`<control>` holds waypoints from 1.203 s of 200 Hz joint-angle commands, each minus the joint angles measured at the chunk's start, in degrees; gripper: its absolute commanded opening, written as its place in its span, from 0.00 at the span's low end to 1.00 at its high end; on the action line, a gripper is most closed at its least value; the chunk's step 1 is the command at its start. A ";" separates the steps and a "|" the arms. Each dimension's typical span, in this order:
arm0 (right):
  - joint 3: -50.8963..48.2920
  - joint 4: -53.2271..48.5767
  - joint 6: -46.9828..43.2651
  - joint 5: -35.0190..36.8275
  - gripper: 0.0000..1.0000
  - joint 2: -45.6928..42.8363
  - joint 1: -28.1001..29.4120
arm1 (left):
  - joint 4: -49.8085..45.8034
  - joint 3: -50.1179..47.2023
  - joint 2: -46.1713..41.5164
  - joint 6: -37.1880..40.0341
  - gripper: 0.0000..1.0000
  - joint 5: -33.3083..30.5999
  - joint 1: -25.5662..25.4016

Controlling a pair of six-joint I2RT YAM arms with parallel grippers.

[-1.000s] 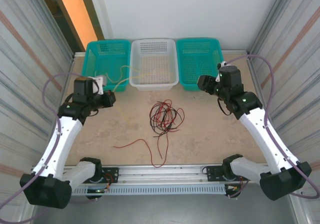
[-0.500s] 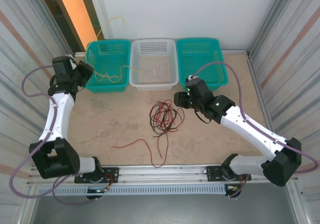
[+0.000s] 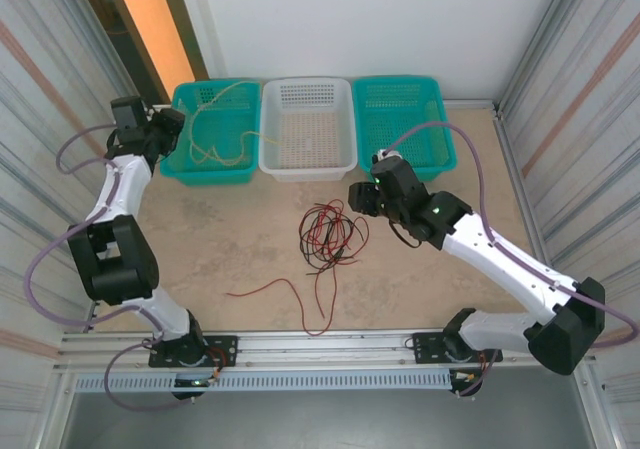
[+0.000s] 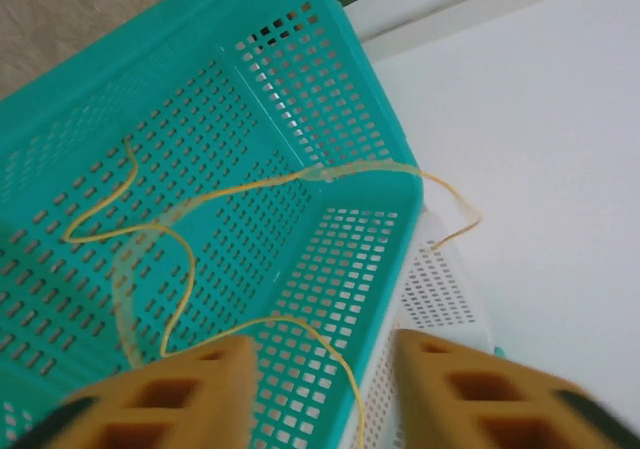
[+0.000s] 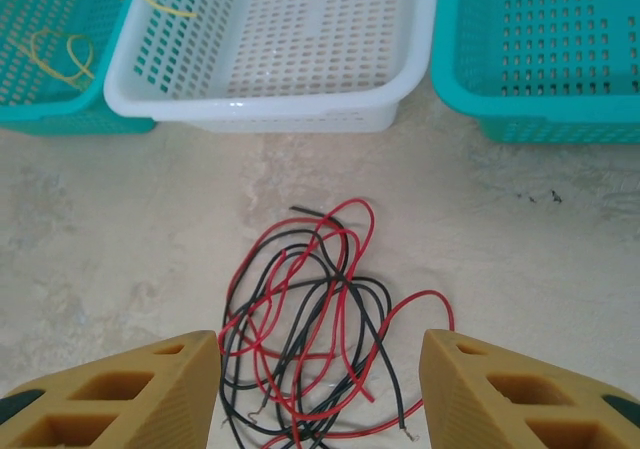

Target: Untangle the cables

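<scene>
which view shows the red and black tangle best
Right wrist: the red and black tangle lies close, each loop distinct. Top external has it small. Left wrist faces the yellow cable in a teal basket.

"What's sitting on that beige table?"

"Three in a row at the far edge: left teal basket, white basket, right teal basket. Mid-table there's a tangle of red and black cables. A single red cable sprawls toward the near edge."
</scene>
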 commanded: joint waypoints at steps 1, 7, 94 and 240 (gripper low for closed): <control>1.16 -1.18 0.13 1.93 0.54 -1.47 0.43 | 2.03 -3.13 -1.18 -0.72 0.59 -1.24 0.27; 1.26 -1.18 0.11 1.90 0.54 -1.39 0.48 | 2.34 -4.23 -1.73 -0.94 0.60 -1.23 0.28; 0.89 1.69 2.90 -2.59 0.57 3.70 0.67 | -6.62 -13.21 -24.30 19.95 0.63 -4.50 -13.17; -2.81 -8.69 20.44 -0.97 0.47 15.85 5.56 | -14.68 -34.40 -36.82 26.78 0.58 10.35 -35.16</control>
